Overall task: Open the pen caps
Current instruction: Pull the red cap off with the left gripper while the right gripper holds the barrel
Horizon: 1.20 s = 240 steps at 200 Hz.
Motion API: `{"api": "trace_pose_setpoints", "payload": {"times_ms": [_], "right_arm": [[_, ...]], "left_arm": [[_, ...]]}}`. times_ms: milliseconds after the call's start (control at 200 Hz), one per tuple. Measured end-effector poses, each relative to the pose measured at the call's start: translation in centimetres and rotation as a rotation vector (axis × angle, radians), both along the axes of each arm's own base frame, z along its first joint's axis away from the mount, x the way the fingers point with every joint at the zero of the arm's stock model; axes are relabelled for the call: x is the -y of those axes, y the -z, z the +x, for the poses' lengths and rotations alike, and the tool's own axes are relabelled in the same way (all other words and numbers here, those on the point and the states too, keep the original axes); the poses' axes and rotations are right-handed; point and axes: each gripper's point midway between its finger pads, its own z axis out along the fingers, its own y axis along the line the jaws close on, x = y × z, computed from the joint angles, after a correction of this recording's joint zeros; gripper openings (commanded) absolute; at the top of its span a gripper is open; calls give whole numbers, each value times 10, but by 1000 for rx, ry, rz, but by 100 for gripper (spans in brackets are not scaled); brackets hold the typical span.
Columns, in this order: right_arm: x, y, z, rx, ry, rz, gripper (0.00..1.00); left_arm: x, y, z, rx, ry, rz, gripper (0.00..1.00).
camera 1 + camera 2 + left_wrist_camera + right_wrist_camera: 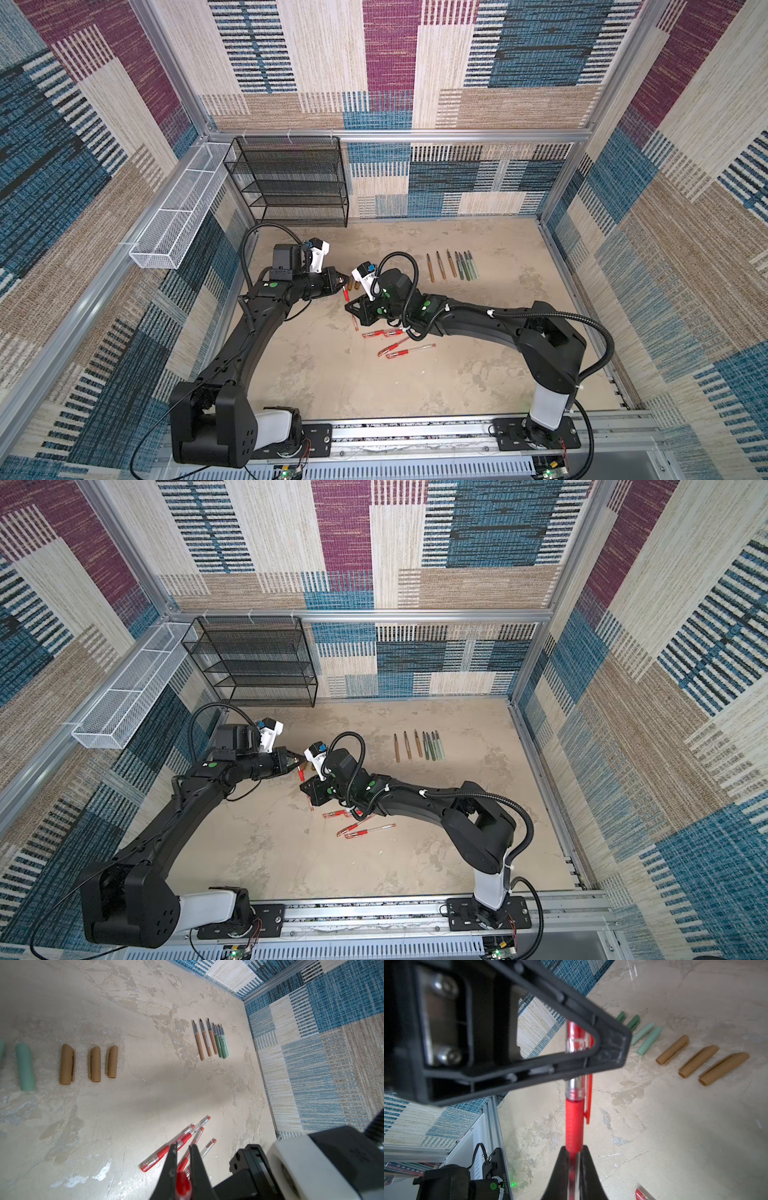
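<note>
A red gel pen (573, 1122) hangs above the table between my two grippers, and its clear cap with a red clip (574, 1086) sits on it. My left gripper (183, 1147) is shut on the cap end (183, 1185). My right gripper (574, 1150) is shut on the pen's barrel just behind the red grip. In both top views the left gripper (344, 286) (300, 764) and the right gripper (351, 307) (305, 789) meet left of the table's middle. Loose tan caps (95, 1064) (698, 1060) and green caps (26, 1067) (650, 1040) lie in a row beside them.
Several capped red pens (395, 345) (176, 1147) lie in a loose heap in front of the right arm. Uncapped tan and green pen bodies (453, 266) (209, 1041) lie in a row farther back. A black mesh shelf (291, 183) and a white mesh basket (178, 208) stand at the back left.
</note>
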Motion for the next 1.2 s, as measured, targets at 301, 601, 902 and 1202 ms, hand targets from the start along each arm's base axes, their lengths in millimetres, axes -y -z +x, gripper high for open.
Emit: {"api": "trace_pose_setpoints", "payload": {"times_ms": [301, 601, 902, 1202], "right_arm": [[23, 53, -32, -95, -24, -116, 0], [43, 31, -28, -62, 43, -131, 0], [110, 20, 11, -60, 209, -212, 0], [192, 14, 36, -68, 365, -262, 0]], "left_arm": [[-49, -35, 29, 85, -172, 63, 0], [-72, -16, 21, 87, -172, 246, 0], [-112, 66, -13, -70, -107, 592, 0], [-127, 119, -27, -194, -49, 704, 0]]}}
